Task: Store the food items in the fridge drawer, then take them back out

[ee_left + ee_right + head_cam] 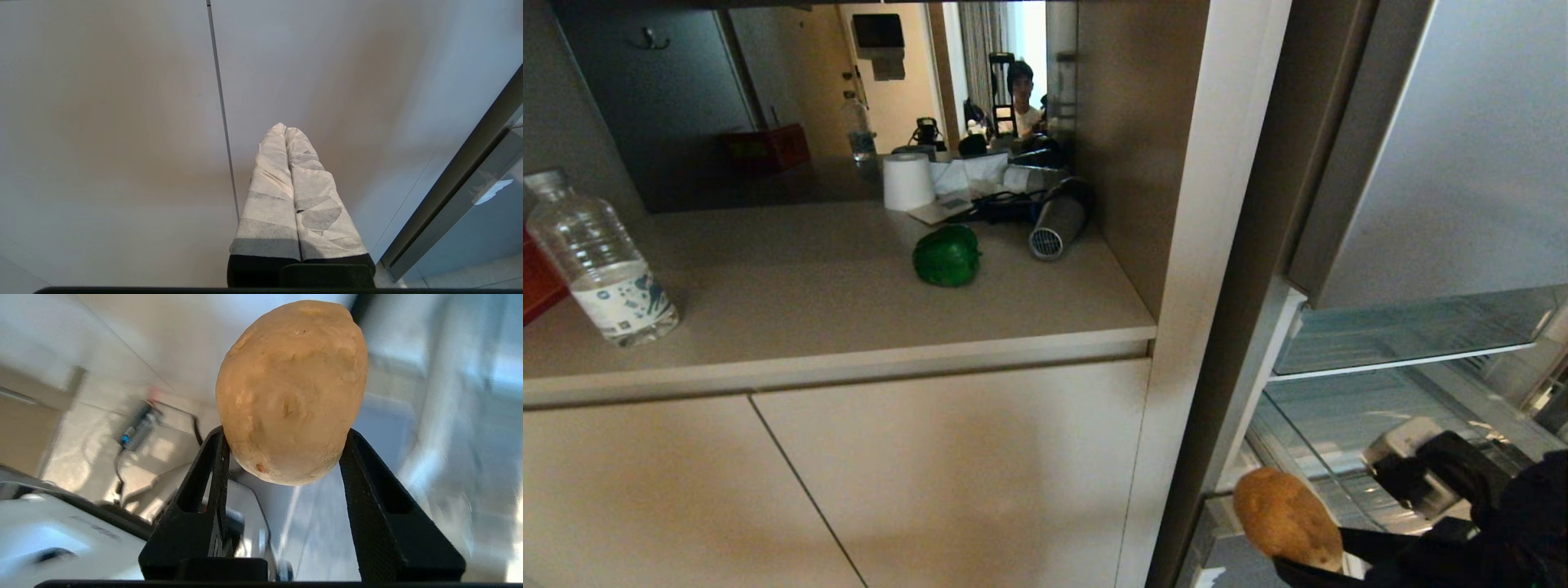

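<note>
My right gripper (1303, 555) is low at the right, in front of the open fridge, shut on the tan-brown bun-like lump (1286, 517). In the right wrist view the lump (292, 392) sits between the two black fingers (367, 490), and the gripper (284, 435) holds it by its lower end. The dark-green bell pepper (946, 256) lies on the counter, far from both grippers. The clear fridge drawer (1327, 425) is behind the lump, under a glass shelf. My left gripper (286, 128) is shut and empty, its taped fingers facing the cabinet doors.
On the beige counter (849, 327) stand a water bottle (600, 261), a white roll (908, 181) and a grey hair dryer (1058, 220) beside the pepper. A tall side panel (1217, 245) separates the counter from the fridge. A person shows in the mirror behind.
</note>
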Tool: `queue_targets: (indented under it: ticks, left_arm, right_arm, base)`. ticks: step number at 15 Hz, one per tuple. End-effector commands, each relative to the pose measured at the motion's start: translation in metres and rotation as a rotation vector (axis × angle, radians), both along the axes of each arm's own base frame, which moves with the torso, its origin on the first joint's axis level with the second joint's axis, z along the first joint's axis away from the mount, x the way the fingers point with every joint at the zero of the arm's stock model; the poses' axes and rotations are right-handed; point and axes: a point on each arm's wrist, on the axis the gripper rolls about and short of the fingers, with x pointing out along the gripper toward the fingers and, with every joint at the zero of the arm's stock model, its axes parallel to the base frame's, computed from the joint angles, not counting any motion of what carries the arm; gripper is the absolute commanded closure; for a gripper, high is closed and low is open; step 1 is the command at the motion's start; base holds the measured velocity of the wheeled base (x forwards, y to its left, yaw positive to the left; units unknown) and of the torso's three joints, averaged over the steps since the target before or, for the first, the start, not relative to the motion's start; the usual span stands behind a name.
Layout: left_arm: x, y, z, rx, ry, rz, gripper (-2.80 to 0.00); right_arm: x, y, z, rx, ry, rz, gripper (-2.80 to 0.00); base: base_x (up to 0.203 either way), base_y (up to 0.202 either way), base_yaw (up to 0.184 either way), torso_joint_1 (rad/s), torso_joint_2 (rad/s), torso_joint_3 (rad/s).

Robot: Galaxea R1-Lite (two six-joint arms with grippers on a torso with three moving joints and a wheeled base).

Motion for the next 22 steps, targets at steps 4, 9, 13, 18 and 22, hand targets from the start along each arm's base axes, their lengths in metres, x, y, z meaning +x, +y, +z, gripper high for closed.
queue_targets:
  ticks: [4,9,13,18,22]
  left_arm:
    - [0.000,0.000,0.000,0.000,0.000,0.000,0.00]
    - [0.000,0.000,0.000,0.000,0.000,0.000,0.00]
    - [0.000,0.000,0.000,0.000,0.000,0.000,0.00]
    - [0.000,0.000,0.000,0.000,0.000,0.000,0.00]
    - [0.000,0.000,0.000,0.000,0.000,0.000,0.00]
  right_arm:
    - [0.017,-0.048,-0.011,-0.035,0.026,-0.302,0.00]
    - [0.048,-0.115,-0.016,-0.137,0.034,-0.712,0.00]
    - [0.075,-0.169,-0.026,-0.175,0.028,-0.939,0.00]
    - [0.114,-0.201,-0.061,-0.181,0.134,-0.975,0.00]
    - [0.149,-0.219,-0.093,-0.155,0.178,-0.972,0.00]
  base:
    - [0.000,0.000,0.000,0.000,0.00,0.000]
    - [0.000,0.000,0.000,0.000,0.00,0.000]
    - [0.000,0.000,0.000,0.000,0.00,0.000]
    - [0.000,0.000,0.000,0.000,0.00,0.000]
    - [0.000,0.000,0.000,0.000,0.00,0.000]
